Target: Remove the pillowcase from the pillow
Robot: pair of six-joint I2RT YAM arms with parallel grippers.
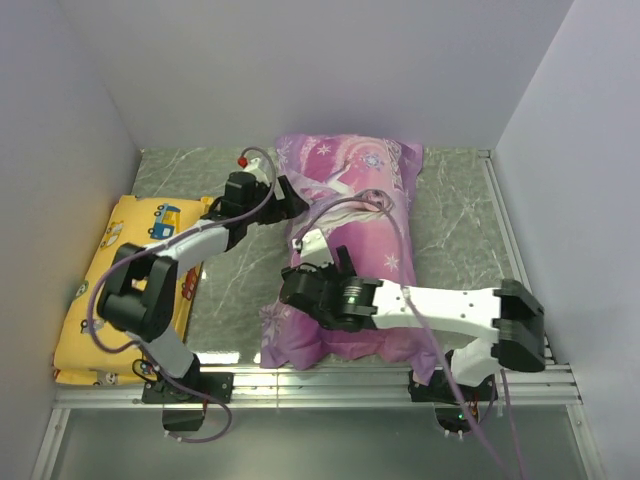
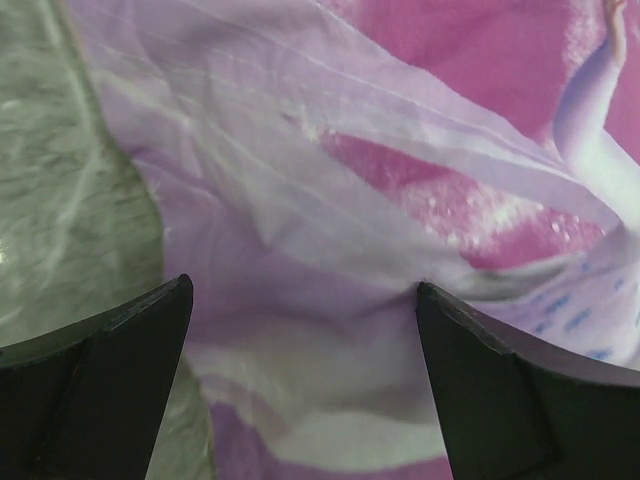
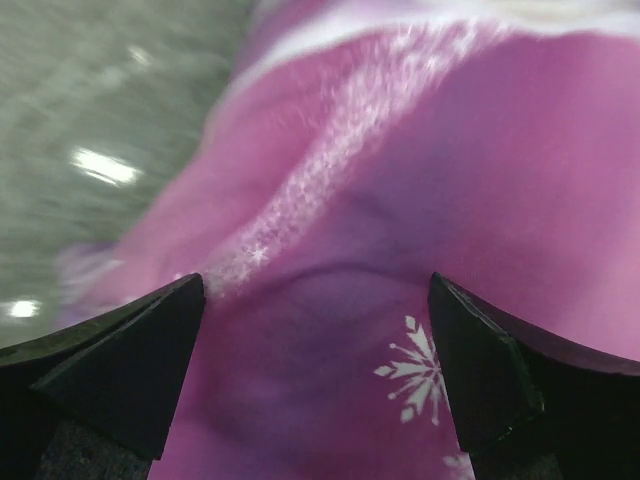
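The purple-pink pillowcase point(image 1: 365, 200), printed with a princess and snowflakes, lies stuffed and puffy along the middle of the table. It fully covers the pillow, so no plain white pillow shows. My left gripper point(image 1: 291, 197) is open at the case's far left edge. In the left wrist view its fingers point(image 2: 302, 285) straddle wrinkled fabric point(image 2: 380, 200) by the edge. My right gripper point(image 1: 293, 277) is open over the case's near left part. In the right wrist view its fingers point(image 3: 317, 280) hang wide apart just above the fabric point(image 3: 420, 150), holding nothing.
A yellow cushion point(image 1: 130, 290) printed with vehicles lies along the left wall. Grey marbled table point(image 1: 240, 280) shows between it and the pillowcase. White walls close in the left, back and right. A metal rail point(image 1: 330, 385) runs along the near edge.
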